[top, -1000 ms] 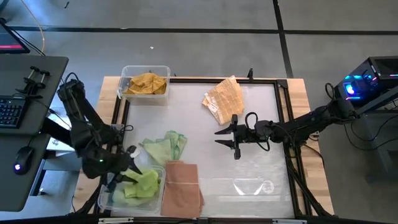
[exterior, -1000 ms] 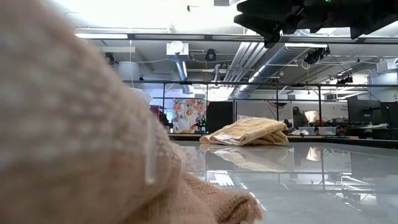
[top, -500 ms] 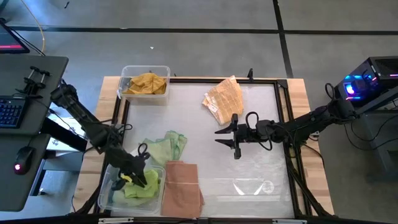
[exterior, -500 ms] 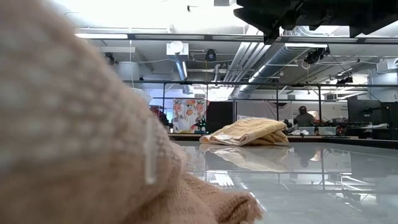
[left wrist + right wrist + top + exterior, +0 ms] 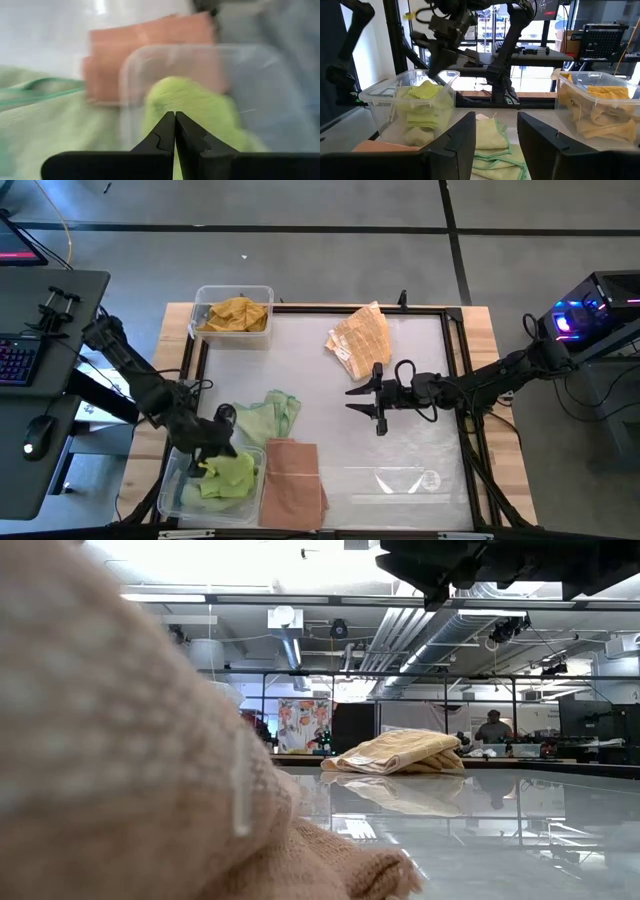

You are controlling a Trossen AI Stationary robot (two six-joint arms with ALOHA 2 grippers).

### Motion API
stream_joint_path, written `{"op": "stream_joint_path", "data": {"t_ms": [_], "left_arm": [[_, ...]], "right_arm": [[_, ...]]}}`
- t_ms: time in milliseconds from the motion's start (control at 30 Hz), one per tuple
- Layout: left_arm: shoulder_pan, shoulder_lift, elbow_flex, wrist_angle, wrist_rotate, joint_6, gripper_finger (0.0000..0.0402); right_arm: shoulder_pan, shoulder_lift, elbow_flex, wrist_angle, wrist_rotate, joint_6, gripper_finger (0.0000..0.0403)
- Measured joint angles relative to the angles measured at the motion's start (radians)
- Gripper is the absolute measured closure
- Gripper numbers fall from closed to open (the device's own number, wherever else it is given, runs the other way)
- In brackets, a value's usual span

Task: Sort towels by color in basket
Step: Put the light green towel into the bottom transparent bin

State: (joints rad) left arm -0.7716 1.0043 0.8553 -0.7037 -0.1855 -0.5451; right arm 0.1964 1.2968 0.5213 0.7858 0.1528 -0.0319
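Light green towels lie piled in a clear basket at the table's near left. My left gripper hangs shut just over that pile, holding nothing. Another light green towel lies spread on the table beside the basket. A folded salmon pink towel lies to the right of the basket. A pale peach check towel rests flat toward the far edge. Mustard yellow towels fill a second basket at the far left. My right gripper stands open above the table's middle.
A clear plastic piece lies on the glossy table near the front right. A black frame runs along the table's edges. The salmon towel blocks the left half of the low view. Bare tabletop lies between the two grippers.
My left gripper has shut over the green pile in the near-left basket with nothing between its fingers, and has come down a little toward the pile. The arm's elbow has swung toward the far left. The towels lie as before.
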Motion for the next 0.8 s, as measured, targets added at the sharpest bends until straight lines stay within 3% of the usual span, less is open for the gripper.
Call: {"op": "stream_joint_path", "data": {"t_ms": [133,333,467,600,800], "left_arm": [[0.044,0.08,0.006,0.0,-0.021,0.084,0.0401],[0.091,0.255,0.006,0.185,0.198,0.164,0.0401],[0.092,0.32,0.006,0.233,0.258,0.18,0.0401],[0.094,0.327,0.016,0.196,0.271,0.153,0.0401],[0.074,0.281,0.149,0.025,0.227,0.14,0.0401]], "right_arm": [[0.0,0.0,0.0,-0.004,0.0,-0.037,0.0263],[0.0,0.0,0.0,-0.02,0.0,-0.019,0.0263],[0.001,0.0,0.0,-0.04,-0.001,-0.018,0.0263],[0.001,0.0,0.0,-0.045,-0.002,-0.019,0.0263],[0.001,0.0,0.0,-0.045,-0.004,-0.02,0.0263]]}}
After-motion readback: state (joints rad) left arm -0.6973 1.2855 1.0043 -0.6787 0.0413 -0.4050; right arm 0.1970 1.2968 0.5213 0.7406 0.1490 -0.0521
